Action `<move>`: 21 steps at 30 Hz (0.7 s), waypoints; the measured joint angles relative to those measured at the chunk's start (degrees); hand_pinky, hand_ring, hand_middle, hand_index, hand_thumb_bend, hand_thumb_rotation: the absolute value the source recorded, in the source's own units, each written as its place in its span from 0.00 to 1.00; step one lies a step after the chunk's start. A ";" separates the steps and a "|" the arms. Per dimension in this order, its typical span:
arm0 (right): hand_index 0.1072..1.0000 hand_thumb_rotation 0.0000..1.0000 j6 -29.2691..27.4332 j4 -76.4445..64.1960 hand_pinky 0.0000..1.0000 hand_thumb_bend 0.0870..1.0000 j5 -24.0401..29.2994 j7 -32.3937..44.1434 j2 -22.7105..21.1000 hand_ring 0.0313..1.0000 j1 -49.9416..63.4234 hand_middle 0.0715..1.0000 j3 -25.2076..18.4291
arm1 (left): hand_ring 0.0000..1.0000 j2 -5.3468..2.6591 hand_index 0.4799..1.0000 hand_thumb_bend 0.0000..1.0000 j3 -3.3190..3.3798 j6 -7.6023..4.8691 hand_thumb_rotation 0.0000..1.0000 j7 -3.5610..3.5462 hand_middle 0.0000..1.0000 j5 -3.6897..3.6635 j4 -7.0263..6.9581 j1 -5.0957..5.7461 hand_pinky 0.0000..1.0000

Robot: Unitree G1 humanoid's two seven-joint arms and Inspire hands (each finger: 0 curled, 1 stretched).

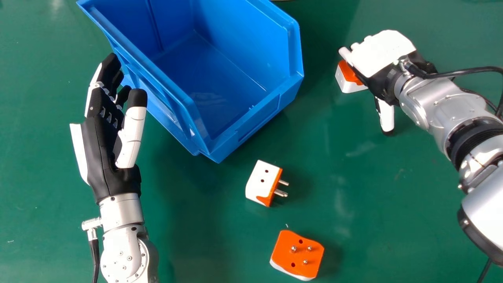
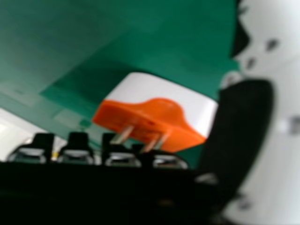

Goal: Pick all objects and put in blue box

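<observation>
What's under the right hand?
An orange-and-white plug adapter, partly sticking out from under the right hand. Its metal pins show in the right hand view; its underside is hidden.

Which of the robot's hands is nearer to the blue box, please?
Left. The left hand is close beside the blue box's left side, while the right hand is across a gap off its right side, over an orange-and-white plug adapter.

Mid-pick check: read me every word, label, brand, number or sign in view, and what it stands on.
No text can be read.
Blue box: small marks inside near the low front edge, too small to read.
White-topped plug: no lettering seen.
Orange-faced plug: no lettering seen.
Plug by the right hand: no lettering seen.
</observation>
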 measured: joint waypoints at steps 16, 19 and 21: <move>0.87 0.14 -1.43 -1.75 0.84 0.82 2.09 5.87 -0.22 0.88 -1.13 0.90 -0.35 | 0.91 -0.26 0.68 0.85 -0.09 0.01 0.67 -0.33 0.90 0.00 0.00 -0.28 0.88; 0.84 0.14 -1.43 -1.93 0.82 0.82 2.33 5.88 -0.22 0.86 -1.17 0.89 -0.33 | 0.91 -0.26 0.68 0.84 -0.18 0.01 0.68 -0.26 0.90 0.06 0.00 -0.28 0.88; 0.81 0.14 -1.48 -2.16 0.80 0.81 2.53 5.61 -0.20 0.84 -1.27 0.88 -0.26 | 0.91 -0.26 0.68 0.84 -0.29 0.01 0.68 -0.19 0.90 0.15 0.00 -0.28 0.88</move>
